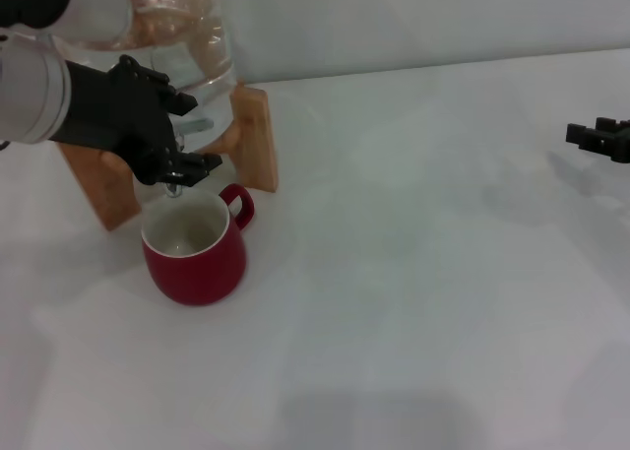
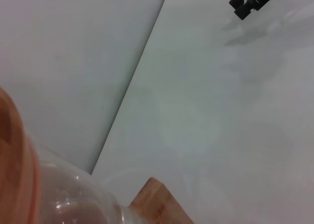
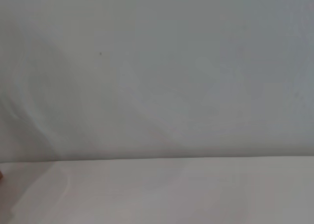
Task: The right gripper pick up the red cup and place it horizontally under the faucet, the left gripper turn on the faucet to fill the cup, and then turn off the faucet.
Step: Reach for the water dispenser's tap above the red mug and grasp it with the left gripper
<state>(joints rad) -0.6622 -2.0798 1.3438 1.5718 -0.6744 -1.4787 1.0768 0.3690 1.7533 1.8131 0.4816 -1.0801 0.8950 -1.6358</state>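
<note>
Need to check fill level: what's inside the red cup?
The red cup shows its white inside with no clear water line; the left gripper at the faucet covers its far rim.

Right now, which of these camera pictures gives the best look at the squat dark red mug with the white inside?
The head view. The squat dark red mug stands upright and whole on the white table, under the left gripper at the chrome tap. The left wrist view shows the right gripper, glass jar, wooden stand and table; the right wrist view shows bare surfaces. Neither shows the mug.

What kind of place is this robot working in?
Probably a lab test bench: a plain white table against a blank wall, with only a glass water jar on a wooden stand and a red cup.
</note>
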